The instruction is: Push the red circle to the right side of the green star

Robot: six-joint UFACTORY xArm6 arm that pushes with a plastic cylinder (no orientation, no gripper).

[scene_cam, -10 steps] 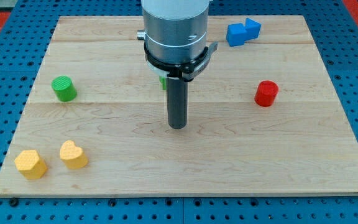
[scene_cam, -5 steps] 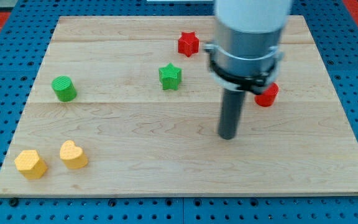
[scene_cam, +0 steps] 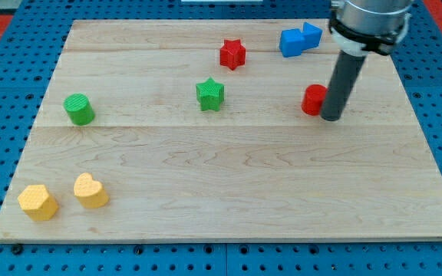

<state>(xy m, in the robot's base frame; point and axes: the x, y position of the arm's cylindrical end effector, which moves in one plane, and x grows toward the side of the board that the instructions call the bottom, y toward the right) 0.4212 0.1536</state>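
The red circle (scene_cam: 312, 100) is a short red cylinder on the wooden board (scene_cam: 221, 192), right of centre. My tip (scene_cam: 331, 117) stands right against its right side, with the rod partly covering it. The green star (scene_cam: 210, 93) lies near the board's middle, well to the left of the red circle, with bare wood between them.
A red star (scene_cam: 233, 54) sits above and right of the green star. Two blue blocks (scene_cam: 299, 39) lie at the view's top right. A green cylinder (scene_cam: 78, 109) is at the left. A yellow hexagon (scene_cam: 37, 202) and a yellow heart (scene_cam: 90, 191) are at the bottom left.
My tip swept from the board's middle to the right and up, to the red circle's right side. The red circle has shifted left, toward the green star.
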